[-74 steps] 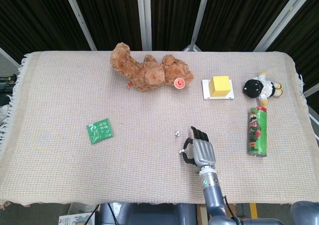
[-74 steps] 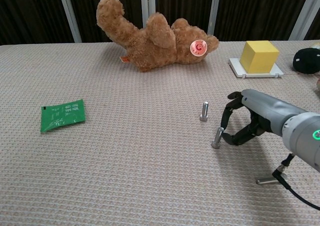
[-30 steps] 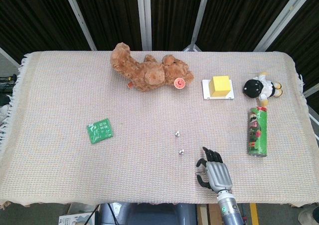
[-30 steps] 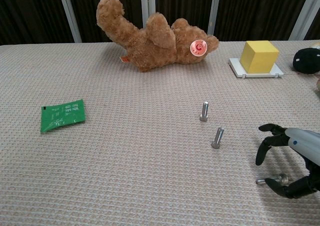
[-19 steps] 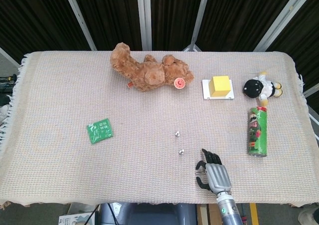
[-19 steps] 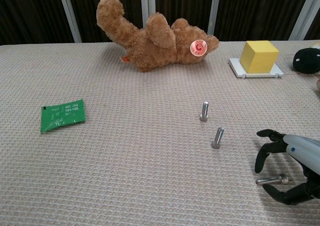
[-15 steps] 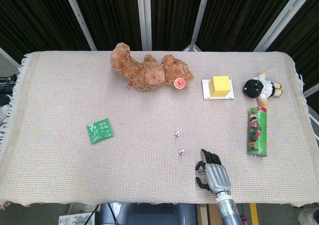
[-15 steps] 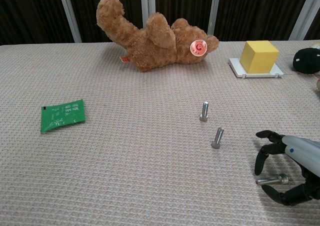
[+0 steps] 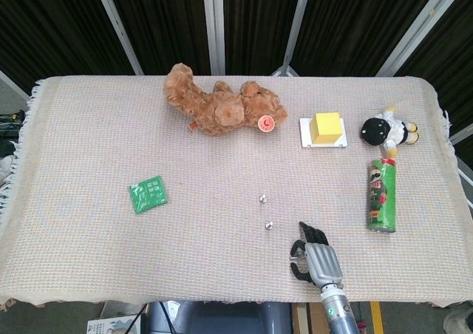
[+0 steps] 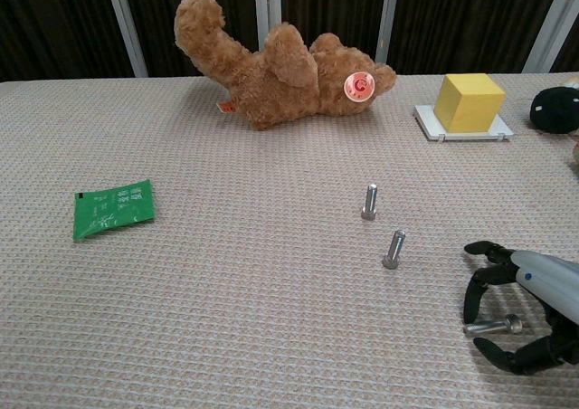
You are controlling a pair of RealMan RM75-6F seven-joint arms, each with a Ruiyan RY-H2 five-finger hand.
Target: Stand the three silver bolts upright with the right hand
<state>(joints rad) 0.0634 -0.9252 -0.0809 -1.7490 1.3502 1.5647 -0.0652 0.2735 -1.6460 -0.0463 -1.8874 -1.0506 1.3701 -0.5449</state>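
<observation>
Across the counter [image 9: 89, 142] nothing big had shifted: the teddy bear [image 10: 276, 65], the green packet [image 10: 113, 207], the yellow block [image 10: 469, 101] on its white plate and the can [image 9: 382, 195] lay where they had been, all well apart from your work. What changed was your right hand [image 10: 514, 318]. Two and a half seconds earlier it had been up beside the second bolt, just letting it go; you then pulled it back toward the near edge and brought it down over the last bolt, and in the final half second it settled a little lower around it. By this moment the far bolt [image 10: 369, 202] and the nearer bolt [image 10: 393, 249] both stood upright on their heads, near each other, so two of the three were done. The third bolt [image 10: 491, 325] lay flat on its side, head pointing right, between your thumb below and your curled fingers [image 10: 477, 291] above. The hand was spread around it, not yet clamped on it; I could not tell whether a fingertip already touched the shaft. I judged you were at the grasp for the last bolt, with only that pinch, lift and stand-up remaining. Your left hand did not show in either view.
</observation>
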